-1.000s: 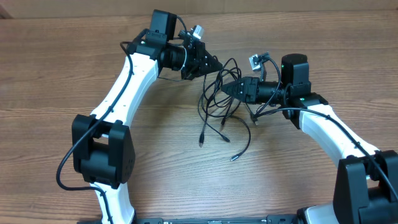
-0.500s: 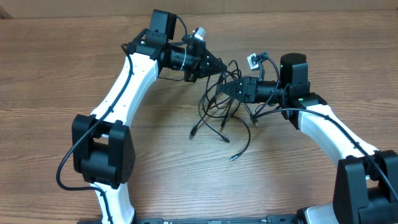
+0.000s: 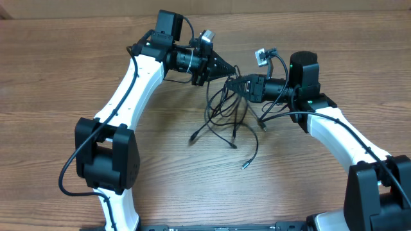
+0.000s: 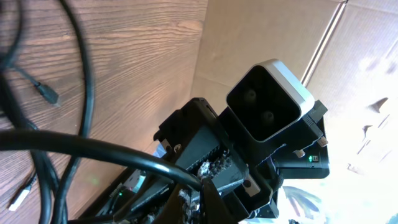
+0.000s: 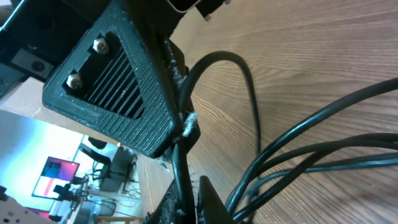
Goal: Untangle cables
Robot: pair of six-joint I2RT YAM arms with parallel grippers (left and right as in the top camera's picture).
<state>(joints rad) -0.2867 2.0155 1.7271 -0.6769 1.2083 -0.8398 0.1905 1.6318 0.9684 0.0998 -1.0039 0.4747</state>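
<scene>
Pinched shut on a strand apiece, the left gripper (image 3: 225,68) and the right gripper (image 3: 237,83) meet almost tip to tip above the middle of the table (image 3: 77,77), the left one slightly farther from the robot's bases. Each wrist view shows a thin black cord running straight into its own closed fingers, with the other claw right opposite. From that shared point the cables (image 3: 221,109) hang down and fan out toward the bases, so their long axis runs from the claws toward the robot, while the claws face each other across it. Loops bunch just under the tips; the loose plug ends (image 3: 246,165) lie spread on the wood well below. Neither arm is nearer the knot, so I judge that opening the left gripper to leave the cables to the right one is what matters next. No brand, label or writing is readable anywhere.
</scene>
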